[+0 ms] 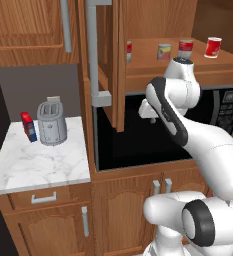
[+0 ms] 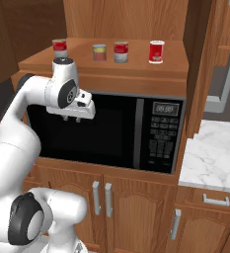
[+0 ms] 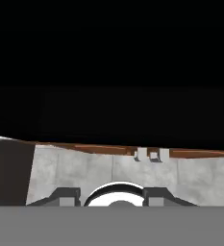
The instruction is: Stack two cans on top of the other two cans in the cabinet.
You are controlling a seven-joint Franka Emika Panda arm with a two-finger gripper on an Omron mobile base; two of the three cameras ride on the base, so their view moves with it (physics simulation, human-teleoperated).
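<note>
A: Where is the tool point(image 2: 74, 118) right now?

B: In front of the dark microwave point(image 2: 106, 131) door, pointing down, its jaws spread apart and empty. The cans sit above it, on the open cabinet point(image 2: 136, 69) shelf.

A: Run through them, left to right as the right base camera sees them.

B: Almost straight above the tool, the red-topped can point(image 2: 59, 48). Up and a little right, the yellow-labelled can point(image 2: 99, 52). Just beyond it, the red-and-grey can point(image 2: 121, 51). Farthest from the tool, the all-red can point(image 2: 157, 52). All four stand upright in a row, apart from each other, none stacked yet.

A: How will one handle?

B: My guess: stiff metal, moderately heavy, smooth and a bit slippery, not fragile. I'd take it across the round side wall about mid-height, jaws level, so it stays upright and the flat bottom can settle squarely on another can's lid. A tilted grip risks a toppling stack.

A: And first?

B: The jaws must be open wider than a can.
</note>
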